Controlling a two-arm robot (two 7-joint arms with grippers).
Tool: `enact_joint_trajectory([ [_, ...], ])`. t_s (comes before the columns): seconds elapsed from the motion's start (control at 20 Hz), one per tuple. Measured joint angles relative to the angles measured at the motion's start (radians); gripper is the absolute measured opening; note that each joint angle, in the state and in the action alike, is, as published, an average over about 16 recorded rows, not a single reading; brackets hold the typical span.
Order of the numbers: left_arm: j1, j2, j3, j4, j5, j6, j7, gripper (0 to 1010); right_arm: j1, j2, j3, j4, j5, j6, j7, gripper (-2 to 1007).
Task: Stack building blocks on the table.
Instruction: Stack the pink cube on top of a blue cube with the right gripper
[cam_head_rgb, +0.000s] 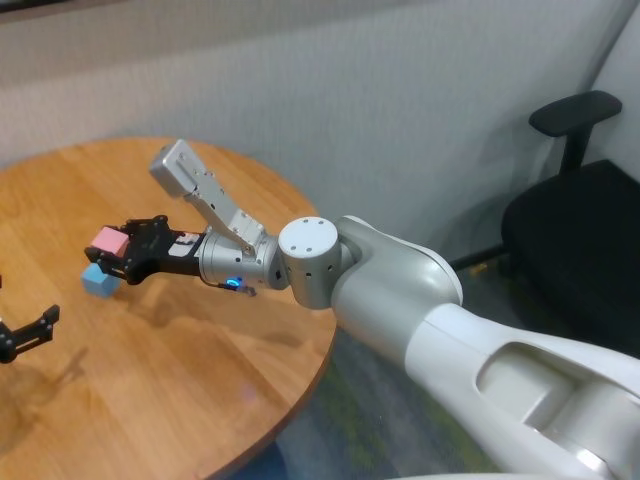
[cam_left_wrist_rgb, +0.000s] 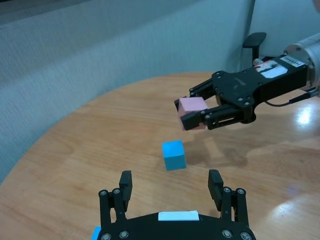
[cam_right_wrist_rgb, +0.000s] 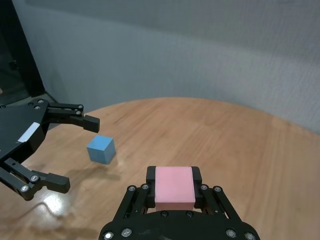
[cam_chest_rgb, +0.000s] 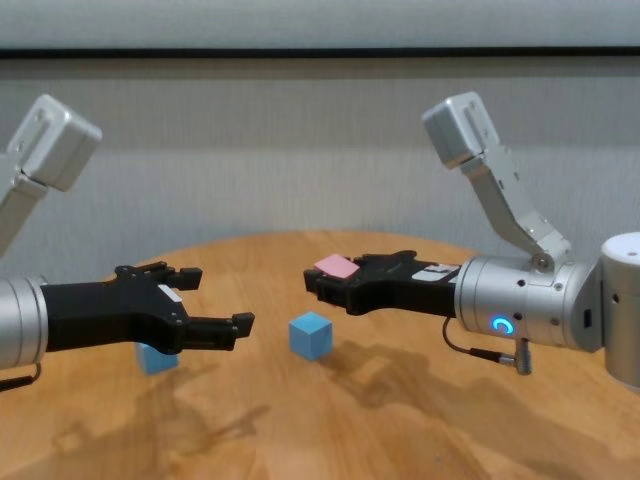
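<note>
- The right gripper (cam_left_wrist_rgb: 197, 114) is holding the pink block (cam_left_wrist_rgb: 193, 111) clamped between its fingers, raised above the table (cam_head_rgb: 230, 400) and just short of the light blue block (cam_left_wrist_rgb: 174, 154) lying in the middle.
- To do this step well, the gripper should be bringing the pink cube squarely over the blue one, with edges parallel, and lowering until the faces are touching before letting go.
- Releasing early or off-centre is the risk: the pink cube could be tipping off or nudging the blue one aside.
- The left gripper (cam_chest_rgb: 205, 300) is hovering on the other side of that blue block, fingers spread wide and holding nothing; it should be keeping clear of the placing path.
- A second light blue block (cam_chest_rgb: 157, 357) is sitting on the table behind the left gripper in the chest view, partly hidden.
- The blocks are looking like small matte cubes of equal size, with sharp edges and flat faces that should be stacking steadily.
- The central blue cube is resting flat, turned slightly askew to the pink one.
</note>
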Motion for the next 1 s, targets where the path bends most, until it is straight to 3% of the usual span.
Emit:
enact_joint_trajectory([
  [0.5,0.0,0.0,0.0,0.0,0.0,0.0,0.0,1000,0.092,-0.067,0.001,0.208,-0.023,-0.086,0.038,373],
  [1.0,0.0,0.0,0.0,0.0,0.0,0.0,0.0,1000,0.162,-0.114,0.012,0.37,-0.048,-0.162,0.053,373],
])
